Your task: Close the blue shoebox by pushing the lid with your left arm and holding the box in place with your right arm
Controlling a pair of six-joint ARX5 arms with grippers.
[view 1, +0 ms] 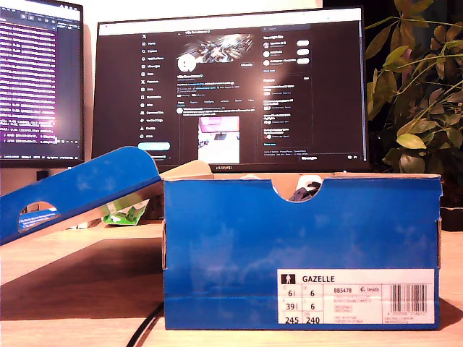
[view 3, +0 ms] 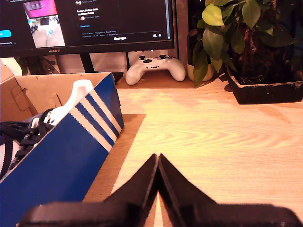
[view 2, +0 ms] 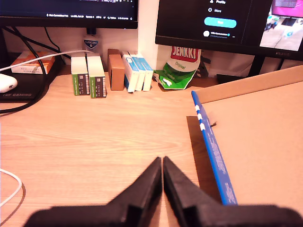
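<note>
The blue shoebox [view 1: 300, 249] stands open on the wooden surface [view 2: 94, 132], near the camera at the centre and right of the exterior view; you can see a shoe [view 3: 28, 127] inside. Its lid [view 1: 76, 189] is swung out to the exterior view's left, tilted, cardboard underside up. My first gripper [view 2: 162, 163] hovers over the surface just beside the lid's blue edge, jaws pressed together, holding nothing. My second gripper [view 3: 157, 160] hovers beside the box's striped side, jaws likewise together and empty. Far off stand a monitor [view 1: 231, 87] and a plant [view 1: 419, 94].
</note>
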